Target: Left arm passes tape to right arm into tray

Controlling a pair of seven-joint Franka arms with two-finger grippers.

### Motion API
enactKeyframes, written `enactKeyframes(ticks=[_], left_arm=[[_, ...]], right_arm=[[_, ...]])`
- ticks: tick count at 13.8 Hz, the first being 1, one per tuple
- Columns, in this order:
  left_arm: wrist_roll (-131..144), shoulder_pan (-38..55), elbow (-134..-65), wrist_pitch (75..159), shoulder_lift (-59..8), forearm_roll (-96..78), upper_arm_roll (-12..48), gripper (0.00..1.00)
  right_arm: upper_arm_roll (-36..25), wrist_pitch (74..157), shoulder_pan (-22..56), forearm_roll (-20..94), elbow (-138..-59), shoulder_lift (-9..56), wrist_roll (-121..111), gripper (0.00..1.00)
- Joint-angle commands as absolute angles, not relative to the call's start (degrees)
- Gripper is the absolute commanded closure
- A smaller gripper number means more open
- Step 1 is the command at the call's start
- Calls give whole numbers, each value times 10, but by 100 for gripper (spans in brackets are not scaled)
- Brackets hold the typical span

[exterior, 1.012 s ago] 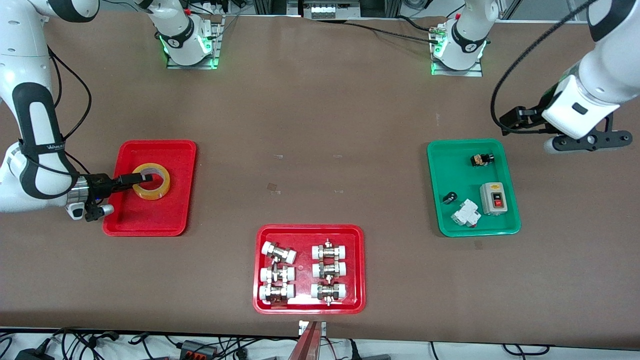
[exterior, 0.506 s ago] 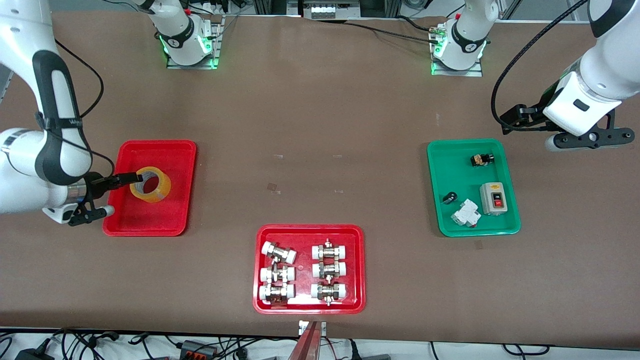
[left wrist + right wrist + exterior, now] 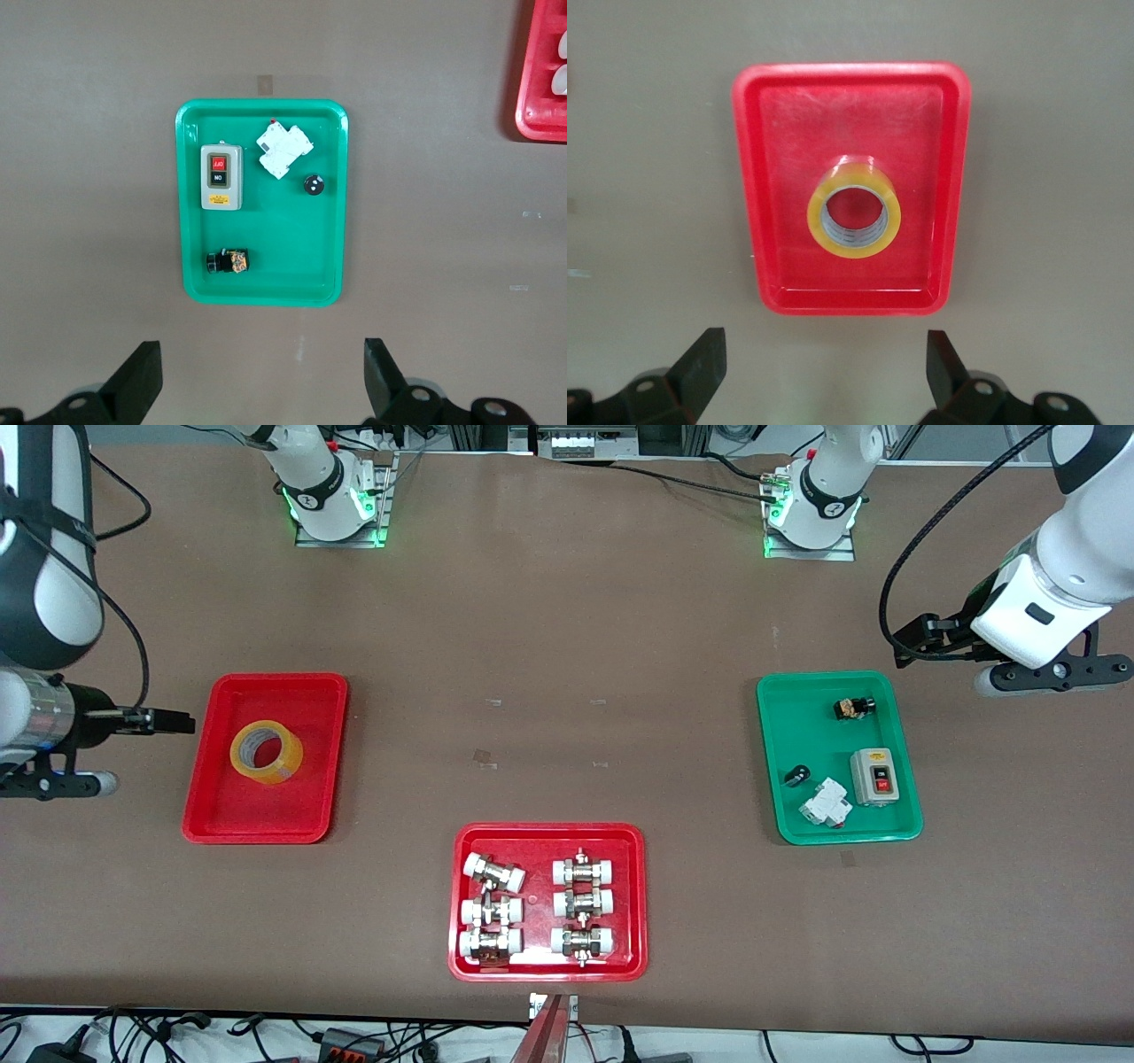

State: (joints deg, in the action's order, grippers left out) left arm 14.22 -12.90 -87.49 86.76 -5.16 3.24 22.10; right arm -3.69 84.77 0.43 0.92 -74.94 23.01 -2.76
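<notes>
The translucent yellow-amber tape roll (image 3: 266,752) is seen lying flat in the plain red plastic tray (image 3: 310,691) on the brown bench (image 3: 567,646), at three o'clock from the right gripper (image 3: 182,722), whose jaws are released and empty. "ON" is read on the grey switch box (image 3: 221,176) in the green tray (image 3: 266,292) only in the left wrist view. The left gripper (image 3: 261,376) is held over the bench beside that tray, jaws released.

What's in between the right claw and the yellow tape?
Only the tray's raised red rim and a bare strip of its floor. The front view shows the open right claw beside the tray, the tape lying inside.
</notes>
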Motion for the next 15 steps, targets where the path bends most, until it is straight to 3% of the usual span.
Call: enactKeyframes(ticks=[1,3,9,13,15], left_arm=[[126,-32,-885,875,-38,21,109,0],[125,-1,-886,879,-41,-5,58,0],[122,-2,-884,882,-40,-8,66,0],[122,1,-884,882,-39,-11,71,0],[121,0,-882,882,-40,-11,72,0]], right_arm=[[-35,810,4,2,-654,243,-18,0],[-37,809,5,1,-635,243,-11,0],[-40,841,2,-1,-639,218,-1,0],[-40,941,4,-5,-773,135,-9,0],[-39,937,5,-6,-780,127,-8,0]])
